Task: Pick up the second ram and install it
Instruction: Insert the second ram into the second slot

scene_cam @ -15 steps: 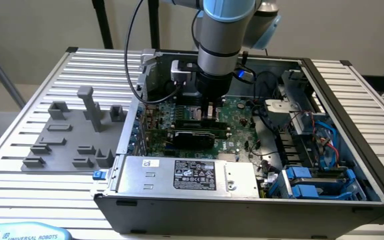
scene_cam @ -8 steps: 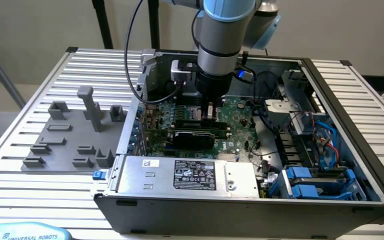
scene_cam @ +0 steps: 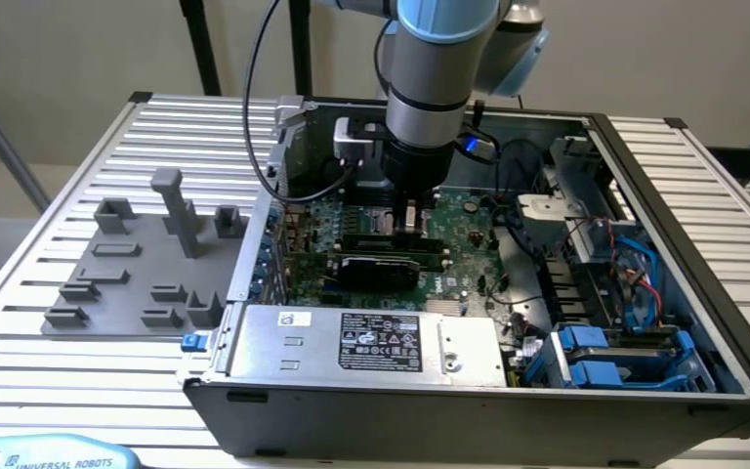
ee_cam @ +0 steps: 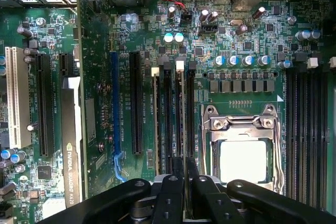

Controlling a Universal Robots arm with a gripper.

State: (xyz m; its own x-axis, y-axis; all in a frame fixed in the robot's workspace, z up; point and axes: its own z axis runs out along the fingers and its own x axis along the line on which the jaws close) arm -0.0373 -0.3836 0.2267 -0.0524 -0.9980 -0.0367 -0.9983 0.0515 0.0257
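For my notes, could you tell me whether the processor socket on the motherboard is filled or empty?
Cannot tell: the socket has its metal frame latched down, but its centre shows just a bright, washed-out square.

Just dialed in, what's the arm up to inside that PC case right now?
The arm's gripper is down inside the open computer case, over the motherboard. It is closed on the second ram, held edge-on over the memory slots beside the CPU socket. The grey fixture blocks sit outside the case.
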